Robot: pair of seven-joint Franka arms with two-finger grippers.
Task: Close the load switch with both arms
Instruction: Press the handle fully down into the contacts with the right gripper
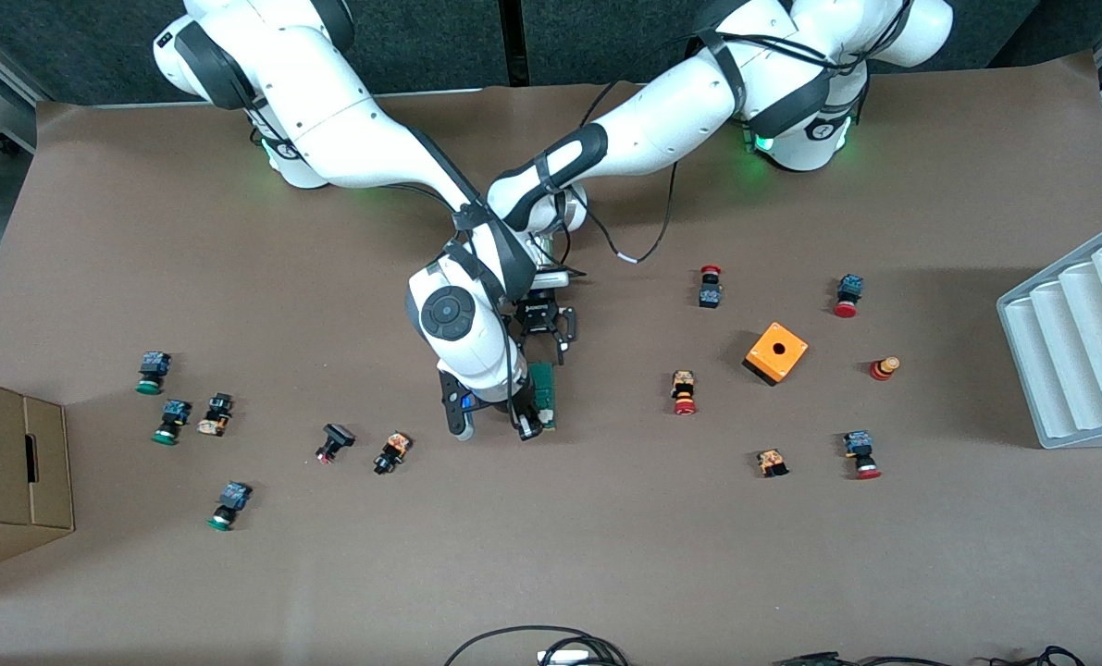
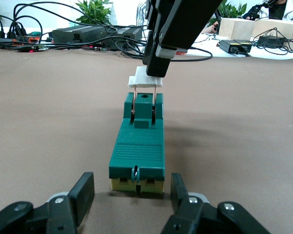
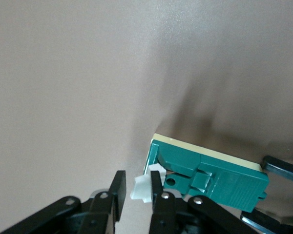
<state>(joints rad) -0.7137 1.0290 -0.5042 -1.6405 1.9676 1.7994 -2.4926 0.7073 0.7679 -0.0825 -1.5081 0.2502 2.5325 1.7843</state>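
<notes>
The load switch point(image 1: 543, 388) lies mid-table, a dark-green block point(image 2: 137, 153) on a yellow base, its white end piece point(image 2: 145, 82) lifted on two copper blades. My right gripper point(image 3: 136, 187) is over that end. Its jaws are narrowly apart around the white end piece point(image 3: 141, 187), which touches one finger and stands clear of the second. In the front view the right gripper point(image 1: 527, 424) hides this end. My left gripper point(image 2: 132, 192) is open at table height. Its fingers point(image 2: 83, 195) straddle the switch's plain end with a gap on each side, as the front view shows the left gripper point(image 1: 543, 353).
Small red- and green-capped buttons lie scattered toward both ends of the table. An orange box with a hole point(image 1: 776, 352) sits toward the left arm's end, a white ribbed tray point(image 1: 1078, 342) at that edge. A cardboard box point(image 1: 5, 462) stands at the right arm's end.
</notes>
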